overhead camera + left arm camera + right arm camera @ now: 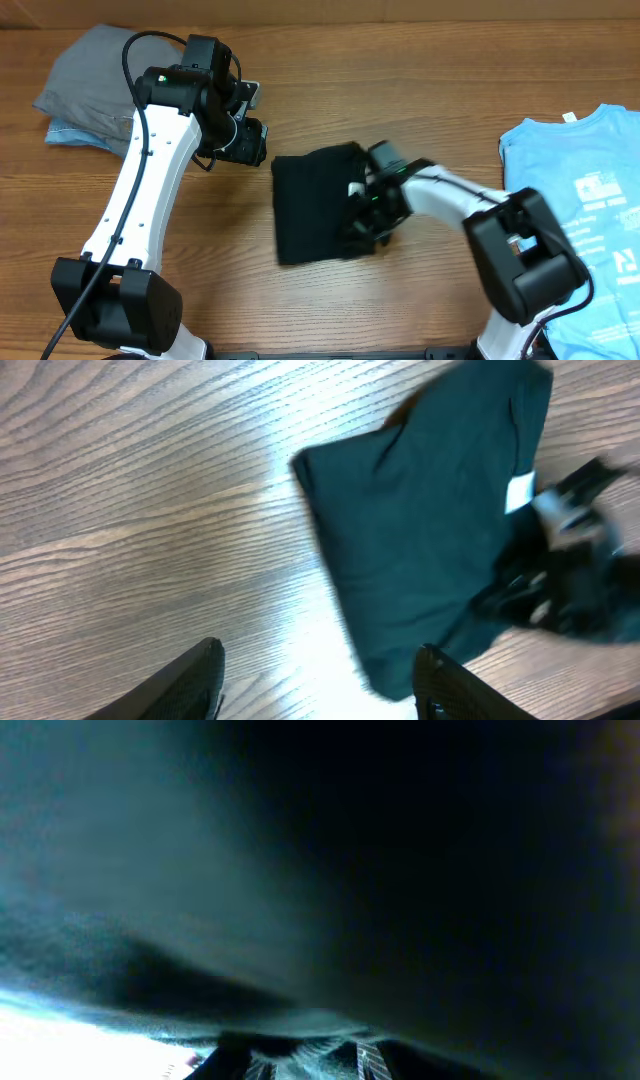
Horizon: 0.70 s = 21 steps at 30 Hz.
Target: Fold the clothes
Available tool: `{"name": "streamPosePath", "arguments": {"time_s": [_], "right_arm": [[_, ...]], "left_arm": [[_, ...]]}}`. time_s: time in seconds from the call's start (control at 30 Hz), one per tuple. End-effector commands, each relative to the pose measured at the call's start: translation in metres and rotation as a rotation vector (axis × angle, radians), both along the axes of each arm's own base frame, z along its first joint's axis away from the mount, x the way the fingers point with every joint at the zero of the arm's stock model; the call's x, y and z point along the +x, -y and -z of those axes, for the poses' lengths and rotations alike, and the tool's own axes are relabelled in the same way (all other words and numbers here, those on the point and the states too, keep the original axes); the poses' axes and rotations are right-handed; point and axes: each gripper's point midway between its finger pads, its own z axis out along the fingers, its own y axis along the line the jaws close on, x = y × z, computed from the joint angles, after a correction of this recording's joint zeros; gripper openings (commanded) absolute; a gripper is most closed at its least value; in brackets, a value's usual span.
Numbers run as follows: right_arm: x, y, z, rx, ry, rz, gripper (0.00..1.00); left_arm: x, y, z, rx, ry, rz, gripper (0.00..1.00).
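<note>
Folding looked near done: black T-shirt (310, 205) was found mid-desk, right gripper (362, 205) buried at its right-hand side, opening could not be told; left gripper (248, 140) was held wide. Fold could be dragged open by a snagged retract.

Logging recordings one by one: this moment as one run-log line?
black T-shirt: folded square | right gripper: at its right edge | left gripper: open, hovering | light blue T-shirt: spread flat
</note>
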Motion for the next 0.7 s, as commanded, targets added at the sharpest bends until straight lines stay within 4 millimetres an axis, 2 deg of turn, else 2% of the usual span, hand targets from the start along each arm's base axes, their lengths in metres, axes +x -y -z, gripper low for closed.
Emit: {"name": "streamPosePath", "arguments": {"time_s": [0.0, 0.07, 0.13, 0.23, 0.33, 0.4, 0.5, 0.57, 0.67], "right_arm": [[0.036, 0.066, 0.025, -0.178, 0.113, 0.017, 0.29], [0.061, 0.102, 0.027, -0.285, 0.185, 0.033, 0.34], [0.094, 0.127, 0.019, -0.317, 0.308, 0.021, 0.34], [0.130, 0.149, -0.006, -0.300, 0.424, 0.007, 0.36], [0.150, 0.159, -0.048, -0.249, 0.485, -0.012, 0.37], [0.152, 0.156, -0.075, -0.201, 0.521, -0.047, 0.39], [0.140, 0.144, -0.105, -0.142, 0.513, -0.088, 0.44], [0.126, 0.134, -0.109, -0.113, 0.472, -0.106, 0.46], [0.100, 0.113, -0.102, -0.092, 0.384, -0.156, 0.45]], "left_arm": [[0.000, 0.000, 0.002, -0.009, -0.005, -0.004, 0.65], [0.001, 0.001, 0.001, -0.013, 0.000, -0.004, 0.68], [0.003, 0.001, 0.001, -0.014, 0.005, -0.003, 0.71], [0.003, 0.002, 0.003, -0.015, 0.004, -0.003, 0.76], [0.000, 0.008, 0.008, -0.051, -0.018, 0.005, 0.76], [-0.001, 0.017, 0.014, -0.098, -0.030, 0.019, 0.75], [-0.003, 0.037, 0.030, -0.176, -0.035, 0.060, 0.73], [-0.004, 0.050, 0.043, -0.230, -0.040, 0.084, 0.73], [-0.003, 0.069, 0.068, -0.310, -0.051, 0.115, 0.69]]}}
